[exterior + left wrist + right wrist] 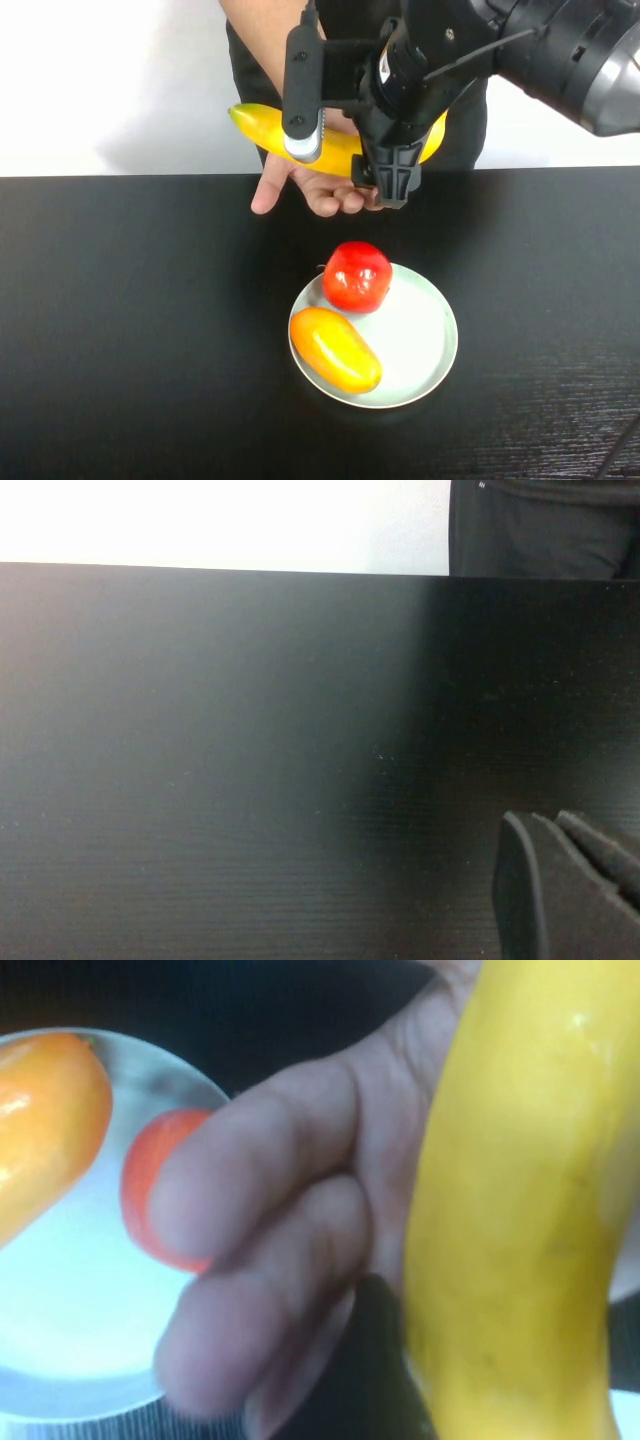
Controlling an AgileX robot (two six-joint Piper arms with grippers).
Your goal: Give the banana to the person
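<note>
Right gripper (350, 150) raised above far edge of matte black table (130, 330), jaws spread wide either side of long glossy yellow plastic-looking banana (262, 125); one finger in front of fruit, other behind, contact with peel not discernible. Banana held roughly level, greenish tip toward robot's left, resting across upturned palm of person's open hand (315, 185). Person in black t-shirt (345, 15) standing at far side of table, bare forearm reaching down to hand, fingers curled slightly over table edge. Right wrist view: banana (520, 1210) filling one side of frame, person's fingers (260, 1240) lying directly against it. Beneath, nearer robot, round pale green plate (425, 345) on table, carrying shiny red round fruit (356, 275) at far side and shorter orange-yellow oval fruit (335, 348) at near-left side, the two close together. Left gripper (570, 885) seen only in left wrist view, low over bare table, well apart from plate; dark padded fingertips lying close together, no gap visible between them, nothing held.
</note>
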